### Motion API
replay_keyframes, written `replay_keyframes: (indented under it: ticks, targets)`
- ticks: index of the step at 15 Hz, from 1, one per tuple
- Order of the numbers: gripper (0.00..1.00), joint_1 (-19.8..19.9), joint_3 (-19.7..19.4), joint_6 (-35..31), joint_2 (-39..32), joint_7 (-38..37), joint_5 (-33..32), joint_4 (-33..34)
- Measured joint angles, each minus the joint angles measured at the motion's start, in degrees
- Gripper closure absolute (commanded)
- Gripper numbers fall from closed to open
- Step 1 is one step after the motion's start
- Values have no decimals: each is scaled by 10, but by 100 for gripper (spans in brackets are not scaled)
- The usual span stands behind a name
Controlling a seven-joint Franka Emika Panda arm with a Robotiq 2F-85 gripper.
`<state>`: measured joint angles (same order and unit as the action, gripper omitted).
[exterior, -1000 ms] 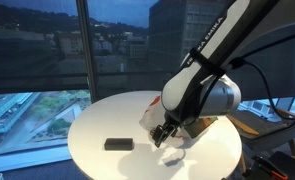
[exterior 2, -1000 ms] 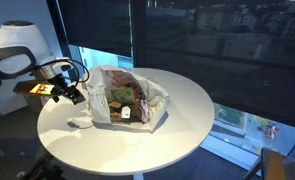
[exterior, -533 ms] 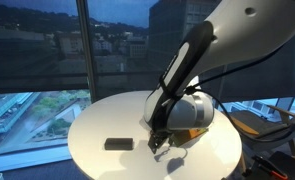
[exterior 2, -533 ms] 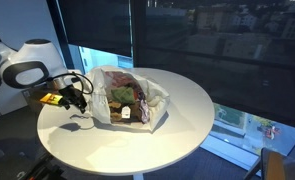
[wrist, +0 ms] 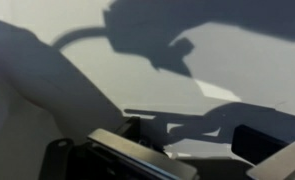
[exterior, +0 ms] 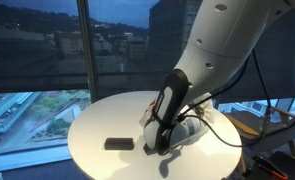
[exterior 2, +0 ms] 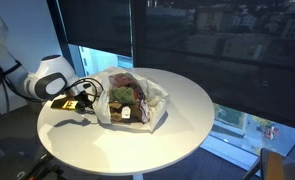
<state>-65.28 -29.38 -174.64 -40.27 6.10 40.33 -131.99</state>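
My gripper (exterior: pixel 153 147) is down low over the round white table (exterior: pixel 97 125), close beside a crumpled white plastic bag (exterior 2: pixel 134 98) full of packaged items. In an exterior view the gripper (exterior 2: pixel 88 98) sits just at the bag's side, apart from it. In the wrist view the gripper (wrist: pixel 187 150) stands open, with only bare tabletop and its own shadow between the fingers (wrist: pixel 122 150). The bag's white side (wrist: pixel 37 90) fills the left of that view. A small flat black block (exterior: pixel 117 144) lies on the table a short way from the gripper.
The table's edge (exterior 2: pixel 137 168) drops to the floor. Tall windows (exterior: pixel 47 50) with a dusk city view stand behind the table. Cables (exterior: pixel 272 115) and equipment sit at the side by the arm's base.
The arm has swung down and in toward the bag, bringing the gripper from above the table to just over its surface. The jaws have stayed open.
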Motion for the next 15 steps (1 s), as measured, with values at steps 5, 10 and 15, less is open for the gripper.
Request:
replay_keyframes:
  ticks: [5,10,15]
  targets:
    - [0,18,-20,6,1,-167,-206,1]
    - [0,-7,-75,67,1,-261,-311,8]
    - [0,0,-75,68,1,-290,-350,12]
